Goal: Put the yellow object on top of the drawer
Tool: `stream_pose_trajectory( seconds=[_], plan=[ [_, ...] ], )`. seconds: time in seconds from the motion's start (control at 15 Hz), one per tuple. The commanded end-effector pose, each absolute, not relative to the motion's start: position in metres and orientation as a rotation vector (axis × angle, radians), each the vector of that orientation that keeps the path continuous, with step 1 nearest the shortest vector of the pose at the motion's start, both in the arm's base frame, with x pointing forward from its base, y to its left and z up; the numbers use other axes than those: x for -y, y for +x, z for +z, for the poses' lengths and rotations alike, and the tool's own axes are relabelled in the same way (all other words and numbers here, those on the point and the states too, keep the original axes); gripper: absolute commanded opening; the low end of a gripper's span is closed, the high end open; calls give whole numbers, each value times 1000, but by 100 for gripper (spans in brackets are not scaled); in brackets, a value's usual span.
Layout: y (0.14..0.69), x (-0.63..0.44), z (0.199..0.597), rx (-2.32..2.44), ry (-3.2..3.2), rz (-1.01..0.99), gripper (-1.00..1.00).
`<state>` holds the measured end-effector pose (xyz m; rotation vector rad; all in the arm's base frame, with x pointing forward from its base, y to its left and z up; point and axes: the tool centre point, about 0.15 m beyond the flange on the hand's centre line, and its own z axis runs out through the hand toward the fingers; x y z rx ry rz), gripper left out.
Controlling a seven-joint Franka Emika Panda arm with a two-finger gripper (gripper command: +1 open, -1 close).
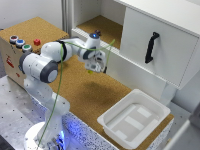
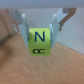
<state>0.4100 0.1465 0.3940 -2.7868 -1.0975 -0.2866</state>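
While aloft, jaws clamp the yellow object (image 2: 40, 41).

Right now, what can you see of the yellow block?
The yellow block is a small bright-yellow cube with black letters on its faces; an N shows on the upper one. It looks like painted wood or plastic. The hand holds it between both fingers, lifted off the cork surface. In the exterior view it is barely visible.
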Motion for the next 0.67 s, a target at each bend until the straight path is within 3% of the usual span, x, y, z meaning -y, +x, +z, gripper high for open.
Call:
stream_pose_trajectory(
  seconds=[0.0, 0.33, 0.6],
  plan=[
    [395, -263, 464, 1516, -2622, -169, -100],
    [368, -362, 487, 1889, -2401, -149, -100],
    [357, -434, 480, 2095, -2291, -161, -100]
  ],
)
